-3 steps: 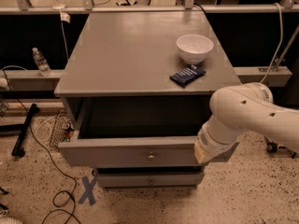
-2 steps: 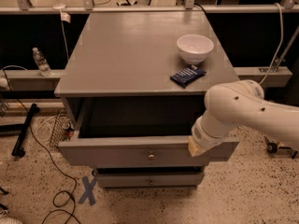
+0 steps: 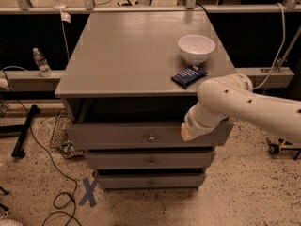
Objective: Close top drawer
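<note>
The top drawer (image 3: pixel 117 135) is the highest of three grey drawers in a grey cabinet. Its flat front carries a small round metal knob (image 3: pixel 151 138). It stands well out from the cabinet, with a dark gap above the front. My white arm reaches in from the right. My gripper (image 3: pixel 188 132) is pressed against the right part of the drawer front, its fingers visible below the wrist.
A white bowl (image 3: pixel 196 48) and a dark blue packet (image 3: pixel 189 76) lie on the cabinet top (image 3: pixel 127 51). Two lower drawers (image 3: pixel 150 161) sit below. A water bottle (image 3: pixel 41 62) stands on a ledge at left. Cables, a wire basket (image 3: pixel 59 131) and a blue tape cross (image 3: pixel 88 192) lie on the floor.
The top drawer has slid inward, from wide open to about half open. My arm has moved toward the cabinet with it, staying against the drawer front.
</note>
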You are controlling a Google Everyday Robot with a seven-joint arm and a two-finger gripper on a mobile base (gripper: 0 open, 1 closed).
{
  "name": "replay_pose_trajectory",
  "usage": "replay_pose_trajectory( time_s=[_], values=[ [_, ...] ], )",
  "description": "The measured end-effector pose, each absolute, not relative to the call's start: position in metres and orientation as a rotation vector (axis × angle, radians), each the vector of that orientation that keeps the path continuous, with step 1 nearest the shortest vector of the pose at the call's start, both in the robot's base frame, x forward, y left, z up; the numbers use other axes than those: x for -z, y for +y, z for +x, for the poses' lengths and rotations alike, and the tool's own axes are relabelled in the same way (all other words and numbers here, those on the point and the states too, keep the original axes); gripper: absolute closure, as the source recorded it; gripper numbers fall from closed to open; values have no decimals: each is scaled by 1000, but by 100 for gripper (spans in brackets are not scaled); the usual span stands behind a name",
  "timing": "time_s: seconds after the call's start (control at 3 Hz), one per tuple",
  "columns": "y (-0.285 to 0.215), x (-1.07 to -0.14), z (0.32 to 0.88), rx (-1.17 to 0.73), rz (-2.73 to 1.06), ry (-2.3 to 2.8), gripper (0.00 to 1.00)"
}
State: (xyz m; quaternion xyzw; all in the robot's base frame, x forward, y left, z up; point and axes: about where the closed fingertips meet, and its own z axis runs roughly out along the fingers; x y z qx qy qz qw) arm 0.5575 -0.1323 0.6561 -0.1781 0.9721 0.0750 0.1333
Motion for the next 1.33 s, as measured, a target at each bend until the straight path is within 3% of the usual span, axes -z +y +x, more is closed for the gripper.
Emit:
replay_pose_trajectory(
  time_s=[1.33],
  values=[
    [-154,-659,589,-191,-416,2775,100]
  ],
)
